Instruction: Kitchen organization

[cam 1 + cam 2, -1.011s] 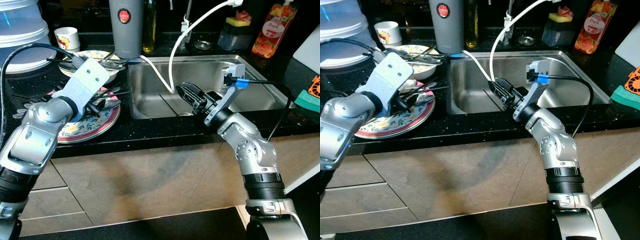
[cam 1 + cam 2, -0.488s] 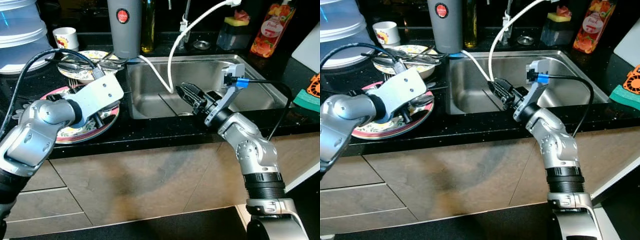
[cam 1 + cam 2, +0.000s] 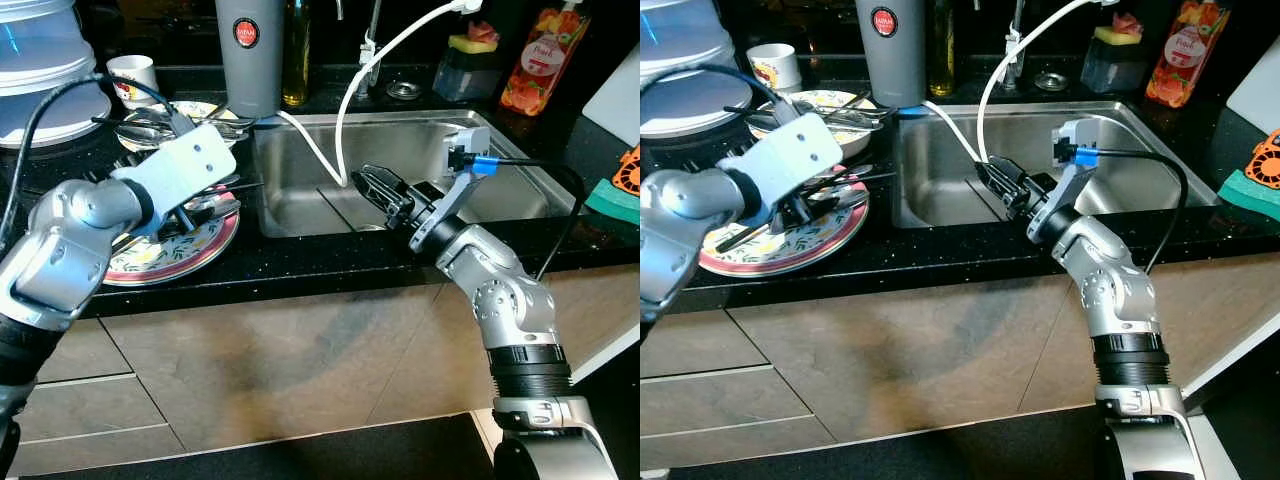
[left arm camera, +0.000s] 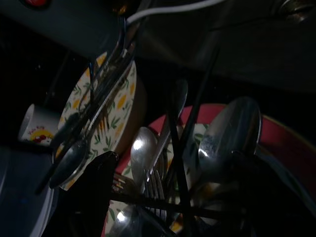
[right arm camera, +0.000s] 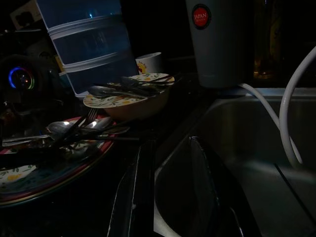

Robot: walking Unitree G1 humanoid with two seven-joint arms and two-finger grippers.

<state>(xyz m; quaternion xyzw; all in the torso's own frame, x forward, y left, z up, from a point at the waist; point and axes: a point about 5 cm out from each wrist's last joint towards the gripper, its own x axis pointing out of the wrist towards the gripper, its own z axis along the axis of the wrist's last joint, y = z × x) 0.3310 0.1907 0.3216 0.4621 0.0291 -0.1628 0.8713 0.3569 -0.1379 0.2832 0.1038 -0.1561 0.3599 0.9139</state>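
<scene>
Two plates (image 3: 170,255) we count (cutlery (image 4: 148,168) piled on both); left gripper (image 3: 805,205) spread open over it, right gripper (image 3: 372,184) parted above the sink (image 3: 300,200).

On the black surface (image 3: 330,255), a red-rimmed floral plate (image 3: 170,255) piled with metal cutlery (image 3: 830,190) lies left of the steel sink (image 3: 400,150); a floral bowl (image 3: 190,115) sits behind it.

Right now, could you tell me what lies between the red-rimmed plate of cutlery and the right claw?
In the left eye view, a strip of black countertop and the sink's left wall and basin floor separate the red-rimmed plate from the right claw.
</scene>
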